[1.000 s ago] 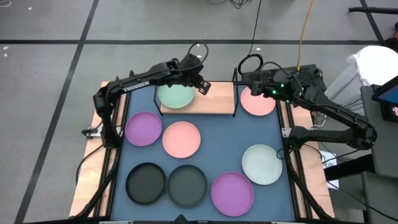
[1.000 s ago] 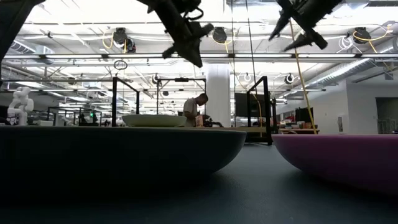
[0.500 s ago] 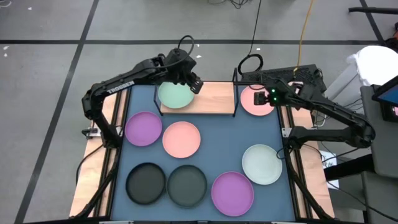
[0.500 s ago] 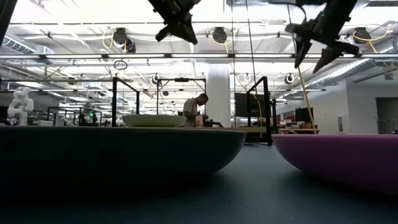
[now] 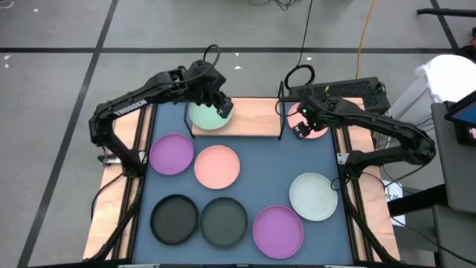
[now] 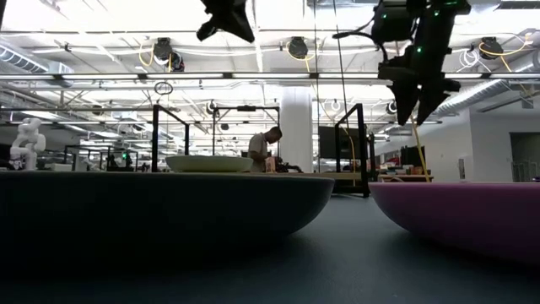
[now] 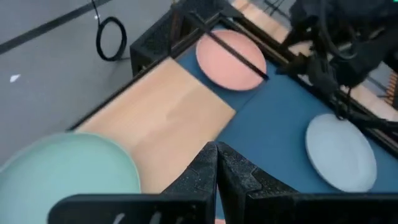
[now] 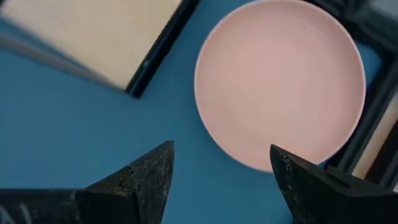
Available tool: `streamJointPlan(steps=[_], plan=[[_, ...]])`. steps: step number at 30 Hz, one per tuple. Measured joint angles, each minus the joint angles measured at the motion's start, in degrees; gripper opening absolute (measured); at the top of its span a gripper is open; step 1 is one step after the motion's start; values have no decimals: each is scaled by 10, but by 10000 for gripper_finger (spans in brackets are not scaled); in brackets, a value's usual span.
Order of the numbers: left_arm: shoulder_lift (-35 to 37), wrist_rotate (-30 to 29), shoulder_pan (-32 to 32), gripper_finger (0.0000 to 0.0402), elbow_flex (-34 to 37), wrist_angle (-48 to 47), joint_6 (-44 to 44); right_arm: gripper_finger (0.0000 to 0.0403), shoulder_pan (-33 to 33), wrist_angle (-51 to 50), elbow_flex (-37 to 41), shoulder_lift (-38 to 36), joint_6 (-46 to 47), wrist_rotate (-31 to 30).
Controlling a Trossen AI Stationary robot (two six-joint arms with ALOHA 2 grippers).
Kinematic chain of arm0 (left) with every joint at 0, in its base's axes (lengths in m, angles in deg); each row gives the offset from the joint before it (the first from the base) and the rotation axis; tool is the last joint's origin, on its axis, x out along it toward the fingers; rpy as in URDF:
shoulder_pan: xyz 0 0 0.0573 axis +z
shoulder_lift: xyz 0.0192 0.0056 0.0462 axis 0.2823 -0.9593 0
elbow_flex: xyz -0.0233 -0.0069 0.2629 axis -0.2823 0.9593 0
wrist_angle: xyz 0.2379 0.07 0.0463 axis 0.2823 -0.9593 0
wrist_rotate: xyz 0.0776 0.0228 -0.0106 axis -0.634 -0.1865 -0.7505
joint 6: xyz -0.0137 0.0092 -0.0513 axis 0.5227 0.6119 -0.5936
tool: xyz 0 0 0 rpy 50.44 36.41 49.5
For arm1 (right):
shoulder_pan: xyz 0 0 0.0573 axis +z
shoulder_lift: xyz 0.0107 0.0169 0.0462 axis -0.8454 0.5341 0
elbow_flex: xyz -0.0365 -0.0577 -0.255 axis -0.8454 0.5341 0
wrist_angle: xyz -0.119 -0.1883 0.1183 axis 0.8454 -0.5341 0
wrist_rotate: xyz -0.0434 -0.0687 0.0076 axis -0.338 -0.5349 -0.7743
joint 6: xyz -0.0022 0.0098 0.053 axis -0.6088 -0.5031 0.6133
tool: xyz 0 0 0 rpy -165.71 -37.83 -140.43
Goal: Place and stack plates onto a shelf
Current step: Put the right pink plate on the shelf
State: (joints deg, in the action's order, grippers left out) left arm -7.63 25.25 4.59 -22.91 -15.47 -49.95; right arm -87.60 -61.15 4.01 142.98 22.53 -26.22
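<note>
— Where is the right gripper [image 5: 300, 131]?
— Spread wide and empty, it hangs above the pink plate [image 5: 316, 121], which lies just beyond its fingertips on the blue mat [image 5: 268, 171], beside the shelf [image 5: 253, 119].
— And the left gripper [image 5: 222, 109]?
— Pinched shut, holding nothing, over the green plate [image 5: 207, 117] on the shelf.

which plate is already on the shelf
The mint green plate, resting on the left end of the wooden shelf. The other seven lie on the blue mat, including the pink plate just right of the shelf.
</note>
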Motion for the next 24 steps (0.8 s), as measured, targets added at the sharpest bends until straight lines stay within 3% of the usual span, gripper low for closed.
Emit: streamJointPlan(steps=[7,13,18,24], plan=[[37,-1,-54,10,0,-30,-7,247,0,12,0,11,-187,-15],[70,-24,-97,10,0,-46,14,250,3,79,21,11,-313,-13],[97,-26,-118,10,0,-38,55,253,3,146,66,13,-361,45],[123,-43,-119,10,0,-47,85,253,7,163,130,10,-354,47]])
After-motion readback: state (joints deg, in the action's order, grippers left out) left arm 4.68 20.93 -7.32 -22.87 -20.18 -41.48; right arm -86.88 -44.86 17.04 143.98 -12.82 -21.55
